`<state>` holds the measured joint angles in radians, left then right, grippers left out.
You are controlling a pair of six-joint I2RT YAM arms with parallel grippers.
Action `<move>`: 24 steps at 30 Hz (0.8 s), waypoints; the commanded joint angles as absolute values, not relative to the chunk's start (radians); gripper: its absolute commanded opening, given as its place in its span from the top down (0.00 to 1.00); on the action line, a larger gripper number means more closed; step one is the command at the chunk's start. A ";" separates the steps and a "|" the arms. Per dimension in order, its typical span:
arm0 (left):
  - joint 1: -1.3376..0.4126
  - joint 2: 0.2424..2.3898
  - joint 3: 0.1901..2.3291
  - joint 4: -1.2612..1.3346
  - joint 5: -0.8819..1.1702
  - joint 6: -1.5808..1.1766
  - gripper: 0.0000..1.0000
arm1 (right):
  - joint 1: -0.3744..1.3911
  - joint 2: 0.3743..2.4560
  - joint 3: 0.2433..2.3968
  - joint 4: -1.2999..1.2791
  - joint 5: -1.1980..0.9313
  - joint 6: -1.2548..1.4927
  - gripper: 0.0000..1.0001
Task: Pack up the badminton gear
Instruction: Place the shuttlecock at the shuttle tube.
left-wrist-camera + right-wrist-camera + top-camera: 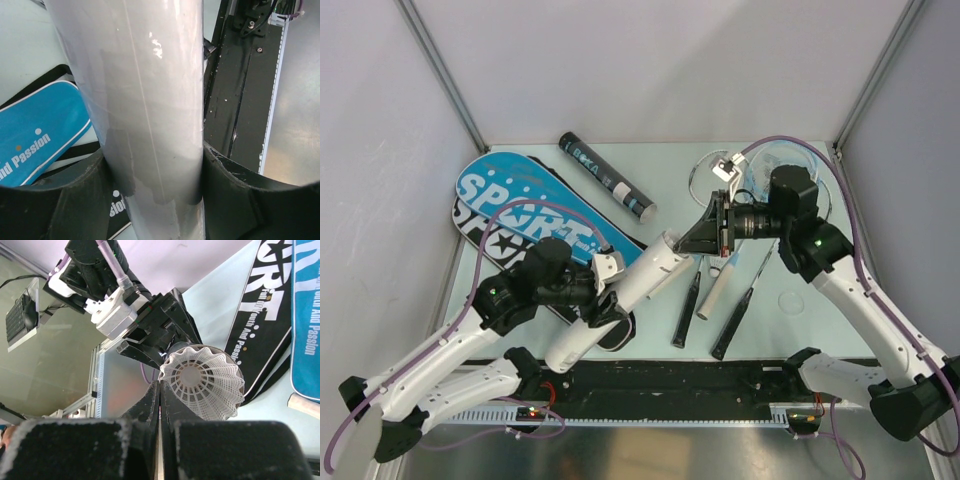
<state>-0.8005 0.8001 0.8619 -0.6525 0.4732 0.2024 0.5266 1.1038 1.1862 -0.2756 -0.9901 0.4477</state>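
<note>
Badminton gear lies across the desk [800, 320], and the containers come in pairs. Two tubes: a white tube [620, 295] held aslant above the near middle, and a black tube [605, 178] lying on the far side. Two bags sit on the left, the blue bag [535, 205] resting on top of the black bag [473, 222]; what they hold does not show.

The left tool [605, 290] is clamped around the white tube – the left wrist view shows its fingers [75, 200] pressed to either side of the barrel. One shuttlecock [202, 382] of white mesh sits at that tube's open far-right end, skirt facing outward; how far in it goes cannot be told. The right tool [160, 395] has its fingers drawn together, pinched at the skirt's rim.

Three racket handles lie side by side on the near middle of the desk – a black handle [687, 312], a white handle [718, 292] and a second black handle [738, 320], with the thin frames reaching to the far right under the right arm.
</note>
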 commanded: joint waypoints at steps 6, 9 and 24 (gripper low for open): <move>-0.806 0.781 0.889 -0.517 0.503 0.245 0.58 | 0.499 1.084 1.194 -0.300 -0.937 0.482 1.00; -0.806 0.784 0.889 -0.518 0.503 0.250 0.58 | 0.531 1.102 1.178 -0.296 -0.926 0.484 1.00; -0.806 0.798 0.888 -0.518 0.472 0.242 0.58 | 0.571 1.148 1.169 -0.284 -0.943 0.488 0.87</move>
<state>-0.8021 0.8028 0.8619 -0.6025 0.4732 0.2203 0.5701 1.1622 1.1744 -0.2886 -0.9325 0.4767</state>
